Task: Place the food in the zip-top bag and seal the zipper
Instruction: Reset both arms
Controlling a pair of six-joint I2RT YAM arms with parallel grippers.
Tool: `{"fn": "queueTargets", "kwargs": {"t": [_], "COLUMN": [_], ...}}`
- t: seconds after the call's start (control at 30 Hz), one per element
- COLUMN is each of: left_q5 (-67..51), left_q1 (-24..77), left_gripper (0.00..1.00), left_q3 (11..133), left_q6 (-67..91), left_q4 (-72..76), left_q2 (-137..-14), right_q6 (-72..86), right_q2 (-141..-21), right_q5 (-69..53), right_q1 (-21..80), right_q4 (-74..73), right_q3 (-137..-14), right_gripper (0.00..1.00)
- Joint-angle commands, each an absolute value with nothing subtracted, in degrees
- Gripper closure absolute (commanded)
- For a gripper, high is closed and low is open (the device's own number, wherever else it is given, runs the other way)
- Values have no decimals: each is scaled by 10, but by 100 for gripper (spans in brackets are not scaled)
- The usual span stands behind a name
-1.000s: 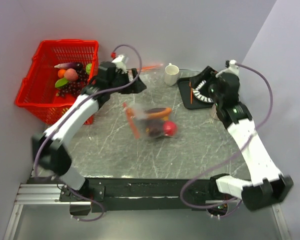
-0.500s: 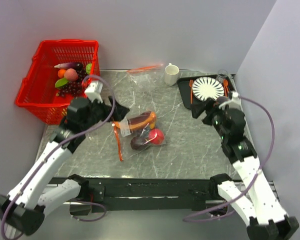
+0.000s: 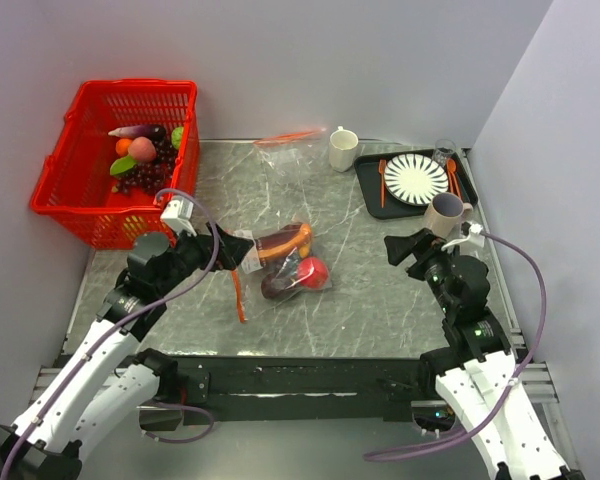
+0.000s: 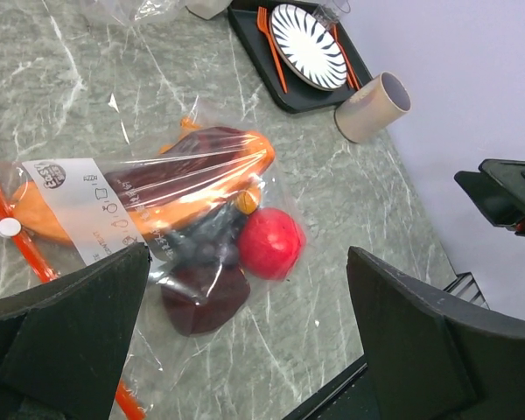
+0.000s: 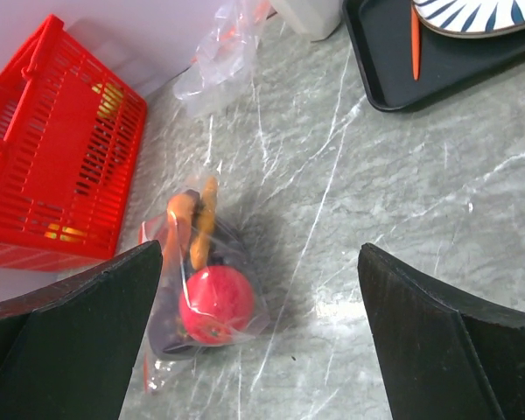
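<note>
The zip-top bag (image 3: pixel 285 262), where do you have it?

I see it lying flat on the table (image 3: pixel 380 300) between my two arms, just ahead of the left gripper (image 3: pixel 238 250). The red fruit (image 3: pixel 313 271), the orange-brown piece (image 3: pixel 285 242) and a dark purple piece (image 3: pixel 278 285) are inside it. The right gripper (image 3: pixel 400 252) is well apart from it. Both sets of fingers are spread wide and hold nothing.

How will it handle?

Light, I judge, but crinkly and slick: the film gives, and the toys can roll about inside. I would pinch the zipper (image 3: pixel 237 295), its stiffest part, at one end and brace the other. Whether it is already closed along its length, I cannot tell.
</note>
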State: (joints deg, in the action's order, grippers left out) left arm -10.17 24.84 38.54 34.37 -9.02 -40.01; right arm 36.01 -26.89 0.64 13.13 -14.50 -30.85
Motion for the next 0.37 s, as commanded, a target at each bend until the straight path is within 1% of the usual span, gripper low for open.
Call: {"fn": "queueTargets", "kwargs": {"t": [0.0,0.33], "left_q5": [-99,-98], "left_q1": [250,250], "left_gripper": [1,1], "left_q3": [372,373], "left_q6": [357,355], "left_q4": [-52,-49], "left_q2": [-385,-388], "right_q6": [364,359], "right_q2": [-253,-266], "right_q5": [15,18], "right_q1": [131,131], "right_q4": [-128,-139], "right_q3": [-299,-312], "right_gripper": [0,0]}}
